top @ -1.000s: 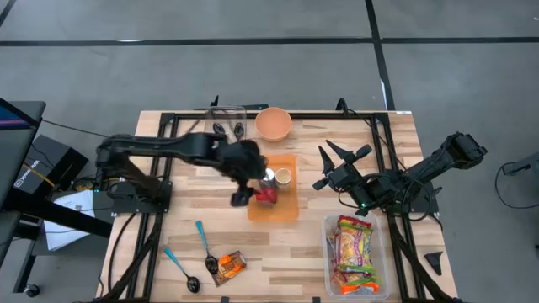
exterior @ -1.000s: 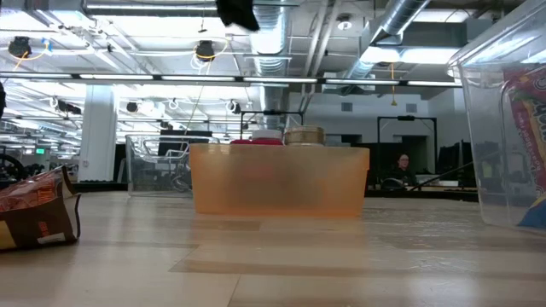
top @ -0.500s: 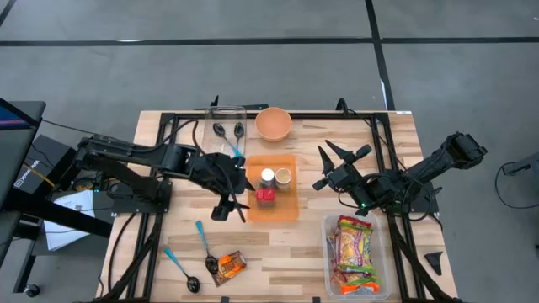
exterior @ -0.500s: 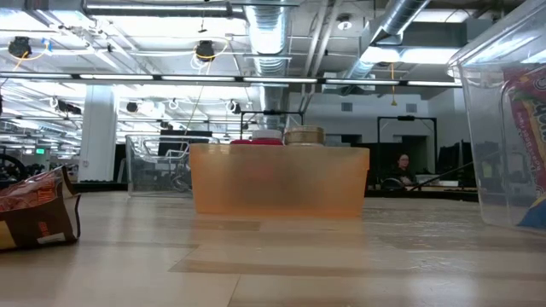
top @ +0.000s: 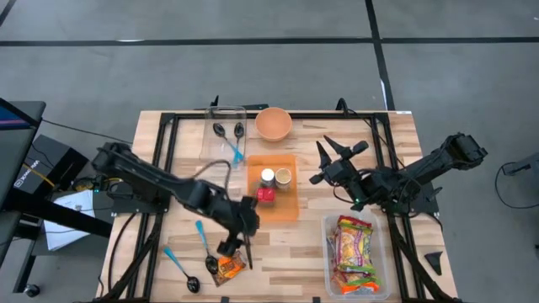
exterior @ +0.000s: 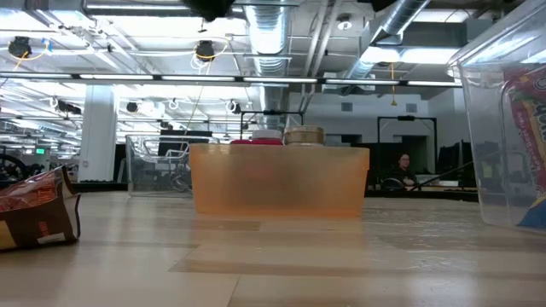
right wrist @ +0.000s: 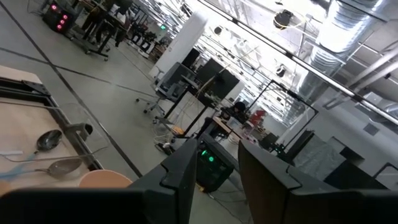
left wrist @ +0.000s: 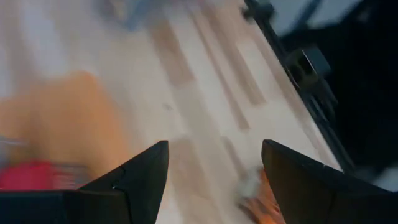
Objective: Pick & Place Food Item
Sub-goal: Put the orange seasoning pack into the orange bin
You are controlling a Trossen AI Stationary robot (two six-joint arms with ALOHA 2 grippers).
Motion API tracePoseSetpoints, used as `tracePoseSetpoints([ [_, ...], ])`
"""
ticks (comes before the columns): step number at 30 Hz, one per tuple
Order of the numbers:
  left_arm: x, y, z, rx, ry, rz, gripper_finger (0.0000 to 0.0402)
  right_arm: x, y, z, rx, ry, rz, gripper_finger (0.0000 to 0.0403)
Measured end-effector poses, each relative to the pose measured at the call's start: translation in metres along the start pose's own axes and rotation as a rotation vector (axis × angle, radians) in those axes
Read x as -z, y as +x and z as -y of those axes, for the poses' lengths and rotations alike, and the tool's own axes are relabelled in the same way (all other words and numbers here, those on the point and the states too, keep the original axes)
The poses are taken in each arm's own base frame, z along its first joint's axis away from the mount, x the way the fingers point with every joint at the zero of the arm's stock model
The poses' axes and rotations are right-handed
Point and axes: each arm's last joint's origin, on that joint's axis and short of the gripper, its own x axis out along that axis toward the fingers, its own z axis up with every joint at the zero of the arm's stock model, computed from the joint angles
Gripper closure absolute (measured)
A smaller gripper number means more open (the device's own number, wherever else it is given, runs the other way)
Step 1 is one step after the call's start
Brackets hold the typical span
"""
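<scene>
An orange snack packet (top: pixel 228 268) lies flat on the table near its front edge; it also shows at the left of the low view, snack packet (exterior: pixel 38 213). My left gripper (top: pixel 237 250) hangs open well above and beside it, touching nothing; between its fingers in the left wrist view, left gripper (left wrist: pixel 214 146), only bare table shows. The orange tray (top: pixel 286 204) holds a red item (top: pixel 265 195), a white-lidded jar (top: pixel 267 177) and a small cup (top: pixel 284 176). My right gripper (top: pixel 320 165) waits open in the air right of the tray.
A clear bin (top: pixel 330 252) with several snack packets stands at the near right. An orange bowl (top: pixel 274 123) and a clear box (top: pixel 226 118) with spoons sit at the far edge. Two blue-handled spoons (top: pixel 202 244) lie left of the packet.
My left gripper has swung from the red item on the orange tray toward the table's near edge and down, ending over the snack packet, its fingers still apart. The red item has stayed on the tray.
</scene>
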Motion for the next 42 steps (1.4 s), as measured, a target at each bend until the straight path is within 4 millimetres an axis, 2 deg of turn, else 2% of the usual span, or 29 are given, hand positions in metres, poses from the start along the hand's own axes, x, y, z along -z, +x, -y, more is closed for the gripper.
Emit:
tracePoseSetpoints([
  [10, 0.022, 0.067, 0.011, 0.216, -0.089, -0.248, 0.0151, -0.004, -0.008, -0.001, -0.027, 0.013, 0.023, 0.0288],
  [14, 0.027, 0.083, 0.011, 0.313, -0.108, -0.291, 0.0151, -0.006, -0.009, 0.0, -0.031, 0.018, 0.027, 0.0288],
  [19, 0.032, 0.088, 0.008, 0.359, -0.103, -0.29, 0.0151, -0.006, -0.009, 0.0, -0.032, 0.017, 0.027, 0.0288],
  [27, 0.054, 0.104, -0.002, 0.438, -0.15, -0.214, 0.0151, -0.006, -0.009, -0.001, -0.031, 0.014, 0.025, 0.0288],
  [42, 0.09, 0.119, -0.008, 0.447, -0.151, -0.173, 0.0157, -0.006, -0.009, 0.0, -0.031, 0.014, 0.024, 0.0288],
])
